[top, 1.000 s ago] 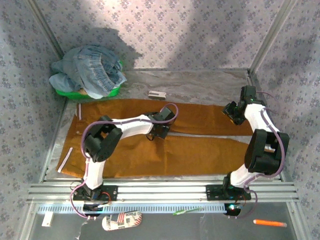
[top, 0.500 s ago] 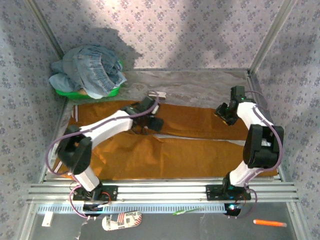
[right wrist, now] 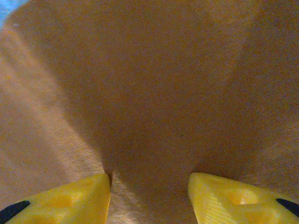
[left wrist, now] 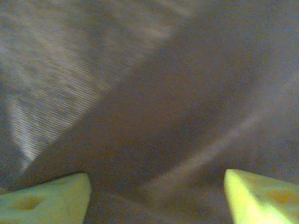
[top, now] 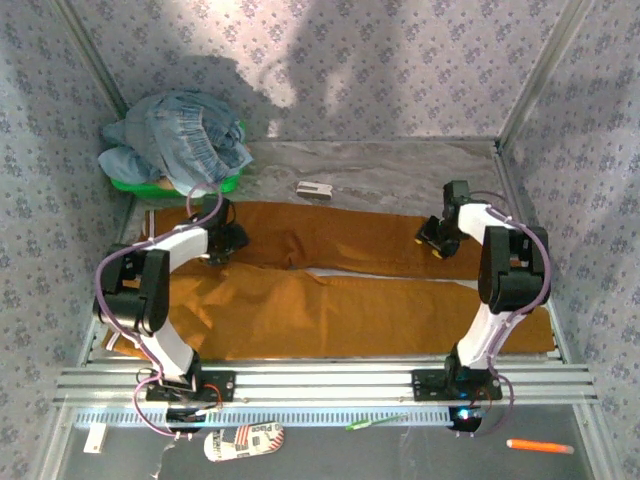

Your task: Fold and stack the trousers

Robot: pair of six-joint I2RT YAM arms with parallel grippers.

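You see the trousers (top: 340, 305) spread flat across the table (top: 400, 170), waist at its left edge. Your left gripper (top: 226, 242) sits over the waist's far side, jaws wide. Your right gripper (top: 434, 238) presses half-parted jaws onto the far leg.

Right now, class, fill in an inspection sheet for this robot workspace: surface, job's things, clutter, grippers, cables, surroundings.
Surface: grey table with a wrinkled cover.
Job's things: ochre trousers spread flat, legs running right, not yet folded.
Clutter: denim pile in green basket, far left corner; small pale object beyond the trousers; orange pen below the near rail.
Grippers: left gripper open near the waist end; right gripper open, tips on the far leg.
Cables: purple cables loop along both arms.
Surroundings: patterned walls.
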